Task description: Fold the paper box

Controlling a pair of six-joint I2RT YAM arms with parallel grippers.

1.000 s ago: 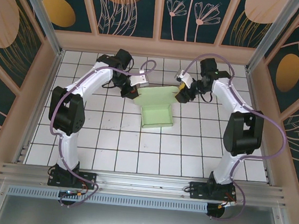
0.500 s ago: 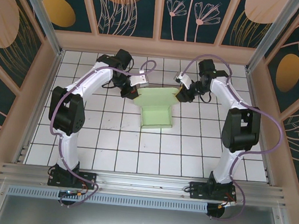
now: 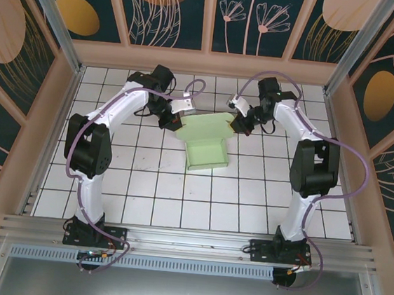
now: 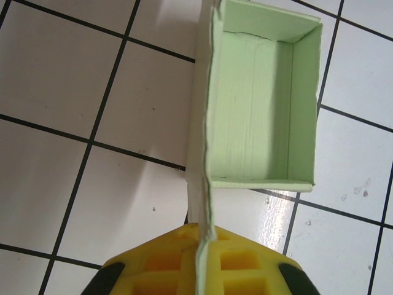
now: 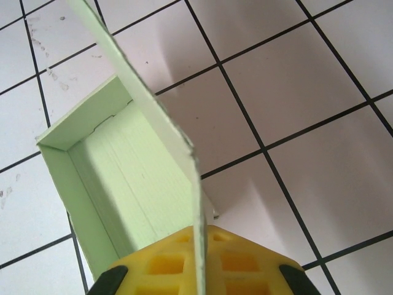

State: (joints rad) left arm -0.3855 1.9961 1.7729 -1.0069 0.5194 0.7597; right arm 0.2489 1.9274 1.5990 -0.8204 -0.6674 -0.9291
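The pale mint-green paper box (image 3: 207, 147) sits half folded at the middle of the white tiled floor, an open tray with raised walls and a wide flap at its far end. My left gripper (image 3: 177, 122) is shut on the flap's left edge; in the left wrist view the card edge (image 4: 207, 203) runs straight down between the yellow jaws (image 4: 202, 258). My right gripper (image 3: 240, 122) is shut on the flap's right edge, with the thin card (image 5: 195, 209) pinched between its yellow jaws (image 5: 199, 261). The box's open tray (image 5: 116, 178) lies just left of that held edge.
The white tiled floor (image 3: 157, 193) has free room in front of the box and to both sides. Wooden-framed patterned walls (image 3: 206, 57) close the back and sides. The arm bases (image 3: 93, 232) stand on the metal rail at the near edge.
My right gripper has moved in toward the box's right flap edge and shut on it. The left gripper kept its grip and did not move.
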